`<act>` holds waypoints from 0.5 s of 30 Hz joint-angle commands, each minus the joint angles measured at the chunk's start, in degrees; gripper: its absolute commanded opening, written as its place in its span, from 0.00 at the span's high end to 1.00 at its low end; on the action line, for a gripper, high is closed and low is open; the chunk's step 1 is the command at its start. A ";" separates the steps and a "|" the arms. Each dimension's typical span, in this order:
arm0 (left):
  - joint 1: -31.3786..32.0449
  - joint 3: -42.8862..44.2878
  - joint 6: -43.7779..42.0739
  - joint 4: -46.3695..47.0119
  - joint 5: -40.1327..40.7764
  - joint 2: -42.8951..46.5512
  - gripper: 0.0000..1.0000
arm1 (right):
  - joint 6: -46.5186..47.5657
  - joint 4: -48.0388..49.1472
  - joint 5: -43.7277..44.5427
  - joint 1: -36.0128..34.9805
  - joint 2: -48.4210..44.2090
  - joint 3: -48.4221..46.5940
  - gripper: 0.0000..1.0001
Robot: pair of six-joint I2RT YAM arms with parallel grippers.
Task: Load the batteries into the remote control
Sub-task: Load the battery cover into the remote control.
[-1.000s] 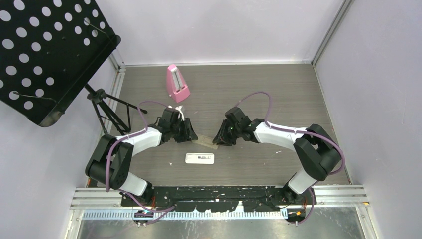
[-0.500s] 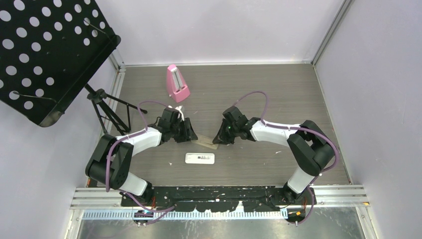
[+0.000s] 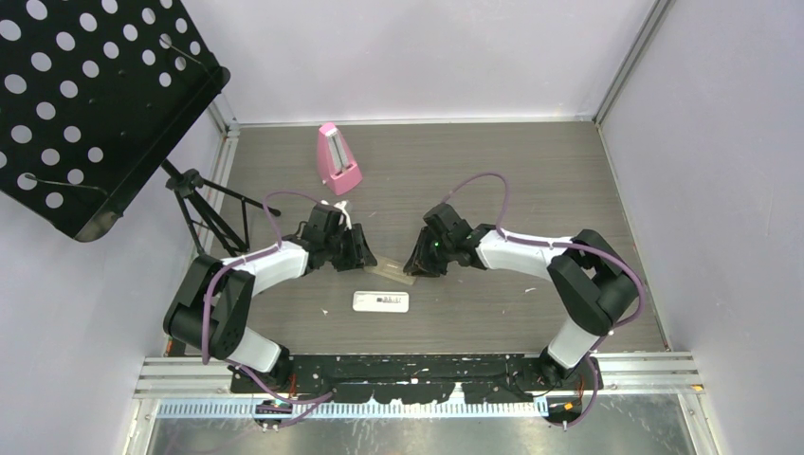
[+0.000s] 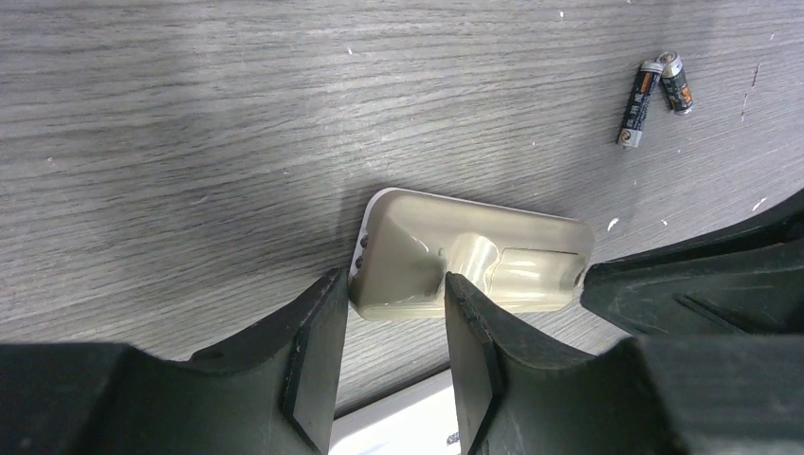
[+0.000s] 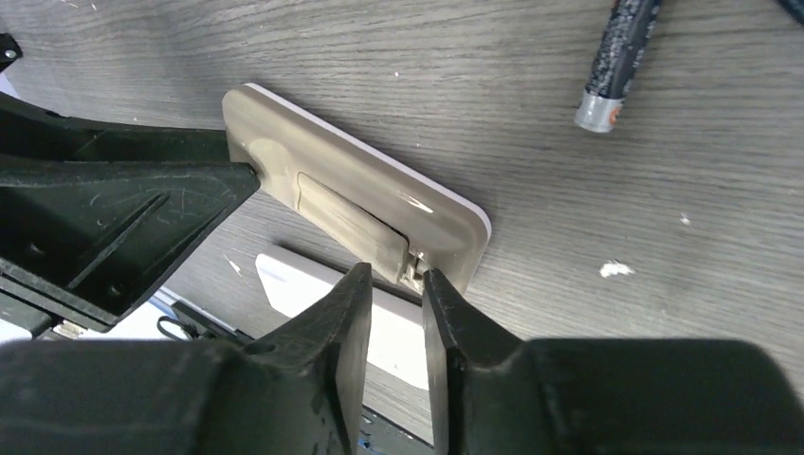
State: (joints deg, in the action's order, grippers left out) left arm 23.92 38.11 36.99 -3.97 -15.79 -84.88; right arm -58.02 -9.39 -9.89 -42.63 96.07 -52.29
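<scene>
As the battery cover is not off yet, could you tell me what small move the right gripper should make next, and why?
Probably pry the battery cover open at its latch: the right gripper sits narrowly parted there, the left gripper braces the beige remote, and the batteries lie loose on the table.

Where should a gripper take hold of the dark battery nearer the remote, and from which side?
Its middle, from above, closing across its length: the battery lies flat on the table, and a second battery crowds one end.
</scene>
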 commanded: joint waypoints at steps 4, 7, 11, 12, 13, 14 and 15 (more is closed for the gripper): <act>0.16 1.79 -0.65 -0.34 0.85 0.61 0.56 | 2.79 -3.29 3.87 -0.17 -7.10 -2.43 0.62; 0.16 1.92 -0.60 -0.50 0.81 0.55 0.56 | 3.34 -2.28 2.58 -0.15 -7.21 -2.51 0.69; 0.16 1.89 -0.52 -0.47 0.80 0.52 0.56 | 2.92 1.04 -1.10 -0.21 -4.35 -2.55 0.79; 0.16 1.88 -0.50 -0.50 0.81 0.53 0.56 | 2.65 1.92 -1.70 -0.18 -3.49 -2.48 0.80; 0.16 1.88 -0.52 -0.48 0.83 0.53 0.56 | 2.43 2.72 -2.13 -0.15 -2.72 -2.47 0.81; 0.16 1.88 -0.52 -0.46 0.84 0.60 0.56 | 2.12 3.66 -2.49 -0.12 -1.90 -2.46 0.81; 0.16 1.88 -0.52 -0.57 0.85 0.62 0.56 | 2.03 4.02 -2.95 -0.19 -1.18 -2.53 0.81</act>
State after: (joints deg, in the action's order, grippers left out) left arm 23.92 38.13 36.99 -4.27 -15.53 -84.88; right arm -55.79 -9.58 -10.35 -42.63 92.03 -53.06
